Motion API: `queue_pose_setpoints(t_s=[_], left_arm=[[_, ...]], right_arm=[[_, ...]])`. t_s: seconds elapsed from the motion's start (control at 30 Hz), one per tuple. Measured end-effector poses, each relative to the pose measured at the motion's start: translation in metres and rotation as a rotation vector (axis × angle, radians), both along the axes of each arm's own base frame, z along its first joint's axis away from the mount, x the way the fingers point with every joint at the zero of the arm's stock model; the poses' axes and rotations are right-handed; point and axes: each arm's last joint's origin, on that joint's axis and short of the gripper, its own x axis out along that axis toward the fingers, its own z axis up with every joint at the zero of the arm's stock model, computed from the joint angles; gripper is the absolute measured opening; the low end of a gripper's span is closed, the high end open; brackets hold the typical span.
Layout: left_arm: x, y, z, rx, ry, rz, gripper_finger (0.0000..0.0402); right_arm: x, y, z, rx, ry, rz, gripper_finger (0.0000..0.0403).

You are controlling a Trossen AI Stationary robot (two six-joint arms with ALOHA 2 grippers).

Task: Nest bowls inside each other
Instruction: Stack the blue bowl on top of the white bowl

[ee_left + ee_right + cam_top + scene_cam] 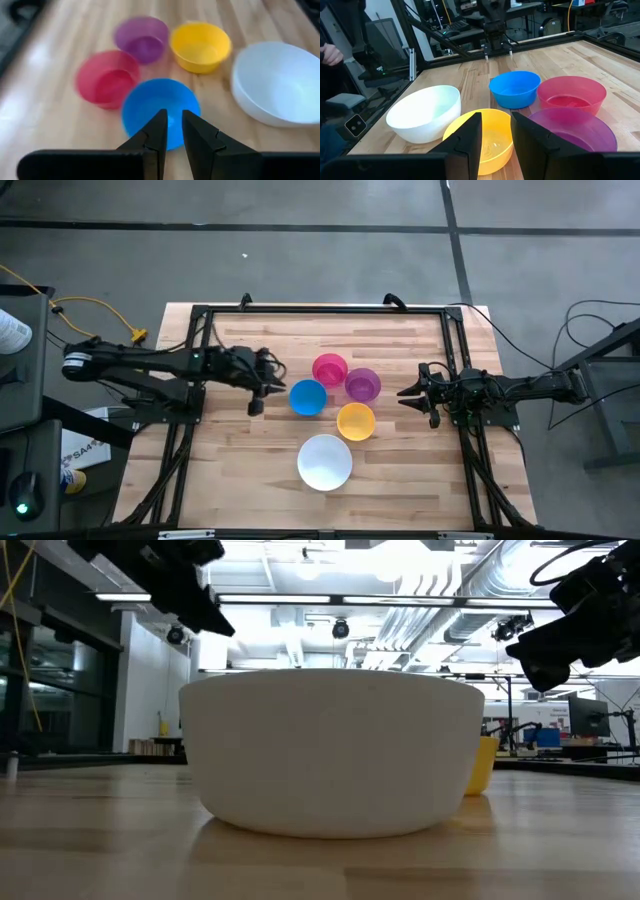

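Note:
Five bowls stand upright on their bases on the wooden table: blue (308,397), pink-red (329,369), purple (363,384), yellow-orange (356,421) and a larger white one (325,462) nearest the front edge. They stand close together, and none sits inside another. My left gripper (265,385) hangs above the table just left of the blue bowl (160,112), slanting down toward it, its fingers a little apart with nothing between them. My right gripper (405,393) waits right of the purple bowl, open, roughly level and touching nothing.
A black metal frame (200,315) runs along the table's far, left and right sides. Bare wood lies left of the white bowl (240,470) and along the far side. A person's hand (330,52) shows beyond the table in the right wrist view.

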Motion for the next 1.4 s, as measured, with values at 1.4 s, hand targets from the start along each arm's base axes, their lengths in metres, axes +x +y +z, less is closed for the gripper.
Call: queue_pose_setpoints(t_s=[1.4], left_arm=[[0.097, 0.000, -0.032, 0.144, 0.471, -0.351, 0.0058]], right_arm=[[0.000, 0.000, 0.000, 0.000, 0.001, 0.000, 0.0097]])
